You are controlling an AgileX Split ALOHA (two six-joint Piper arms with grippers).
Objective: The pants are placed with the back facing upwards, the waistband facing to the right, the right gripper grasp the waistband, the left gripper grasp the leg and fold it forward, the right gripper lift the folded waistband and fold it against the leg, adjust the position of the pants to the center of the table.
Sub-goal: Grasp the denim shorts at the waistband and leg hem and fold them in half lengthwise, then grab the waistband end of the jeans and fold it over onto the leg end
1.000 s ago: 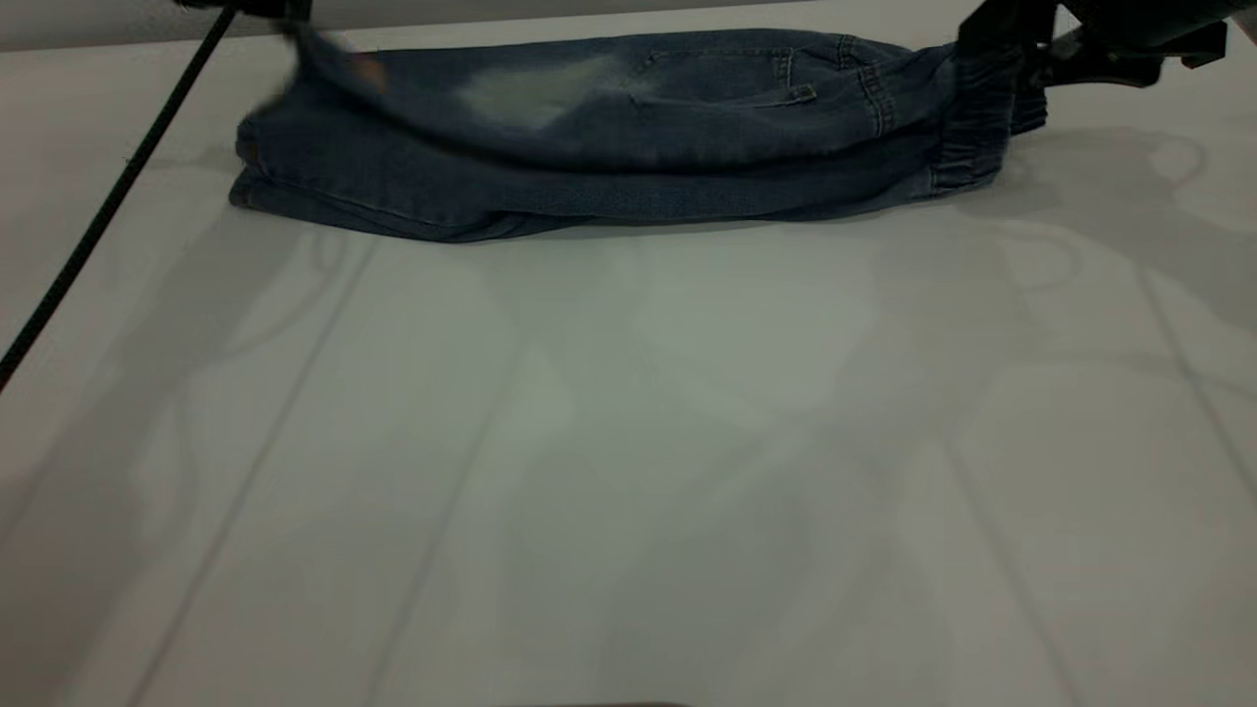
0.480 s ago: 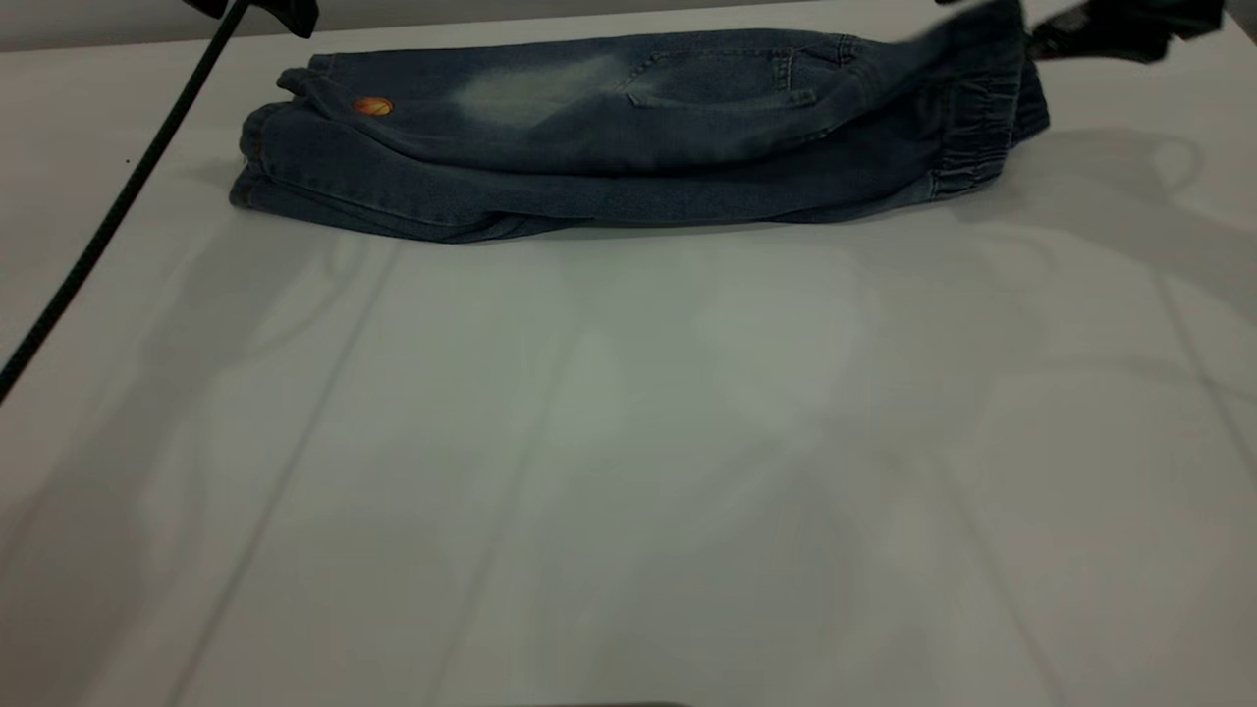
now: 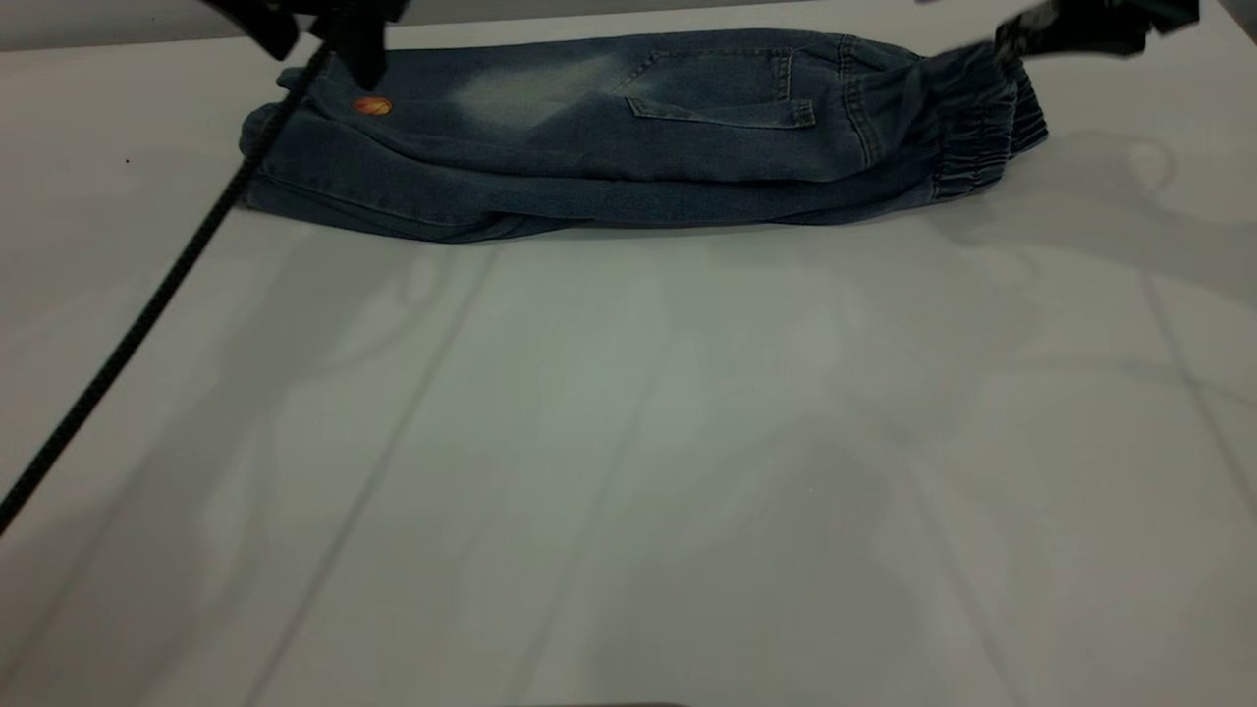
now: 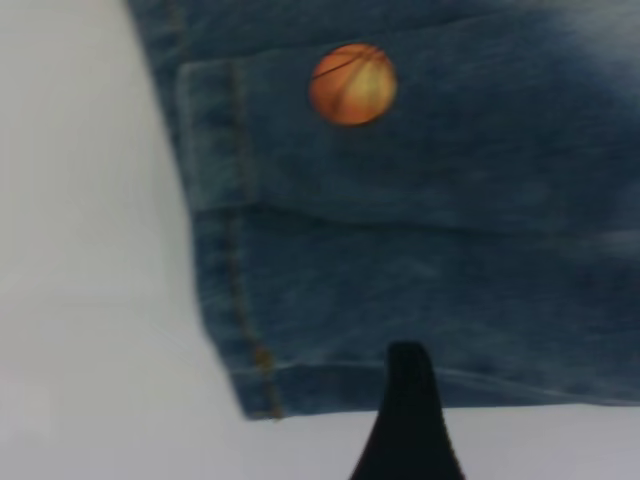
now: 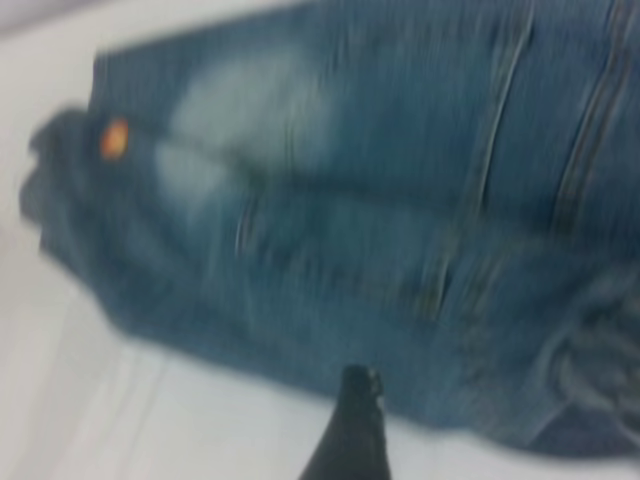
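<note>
The pants (image 3: pixel 628 137) lie folded lengthwise into a long strip at the far side of the table (image 3: pixel 628 462). One back pocket faces up. The waistband (image 3: pixel 982 128) is at the right end. The leg (image 3: pixel 393 133) with the orange basketball print (image 3: pixel 372 105) lies on top at the left end. My left gripper (image 3: pixel 314 39) hovers open just above that leg's hem, holding nothing. In the left wrist view one finger (image 4: pixel 405 400) hangs over the hem edge (image 4: pixel 250 380). My right gripper (image 3: pixel 1041 34) hangs open just above and behind the waistband. In the right wrist view one finger (image 5: pixel 355 420) shows near the denim (image 5: pixel 400 220).
A thin black braided cable (image 3: pixel 147 304) runs from the left gripper down across the table's left side to the near left edge. The broad white tabletop stretches in front of the pants toward the camera.
The right gripper has let go of the waistband, which dropped flat onto the fold. The left gripper has moved to the right over the leg hem, swinging its cable inward.
</note>
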